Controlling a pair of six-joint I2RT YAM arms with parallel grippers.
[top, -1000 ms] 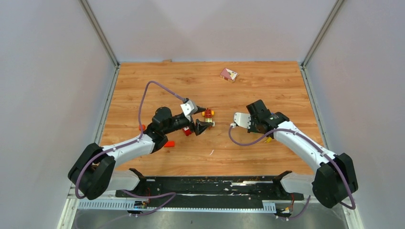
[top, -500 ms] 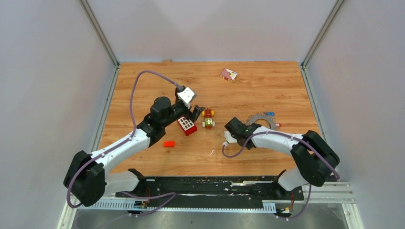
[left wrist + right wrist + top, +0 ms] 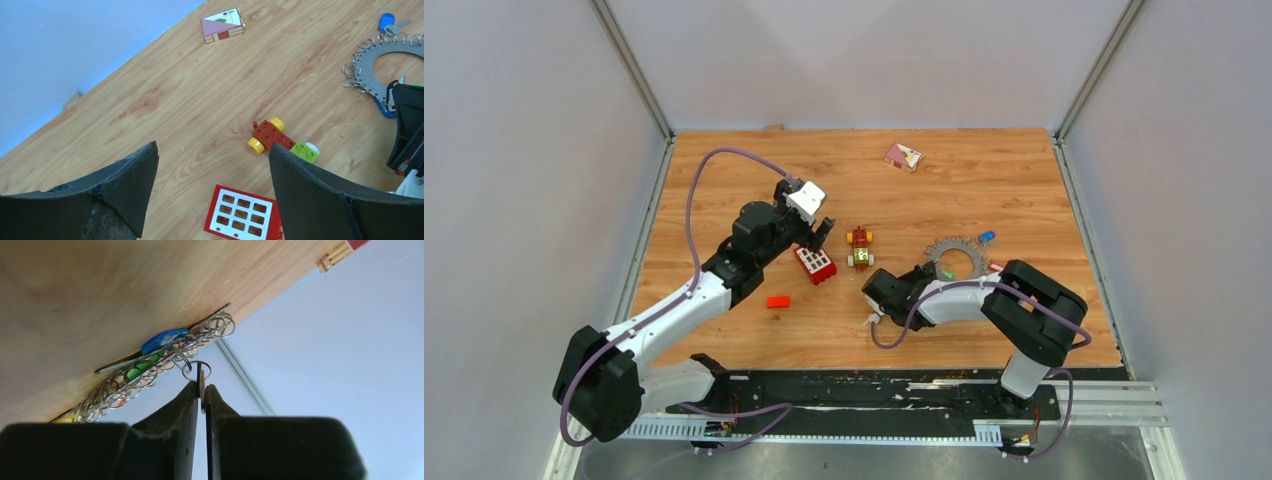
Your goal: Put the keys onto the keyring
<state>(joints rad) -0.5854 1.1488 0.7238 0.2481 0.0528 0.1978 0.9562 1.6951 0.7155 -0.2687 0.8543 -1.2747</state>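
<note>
Left pincer [image 3: 212,160] gapes wide, angled downward; right pincer [image 3: 201,391] is pinched nearly closed.

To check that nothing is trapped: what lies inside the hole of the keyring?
A small green tag and bare table wood show inside the keyring. The right gripper, pinching the rim, covers part of the ring, so anything beneath it is hidden.

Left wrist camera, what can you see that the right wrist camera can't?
Only the left wrist view: the toy car, the red window brick, the little house block, and the wide-open left fingers. Only the right wrist view: the right fingers pinching a thin silver piece at the edge of the keyring. Both: the keyring and the wooden table.
</note>
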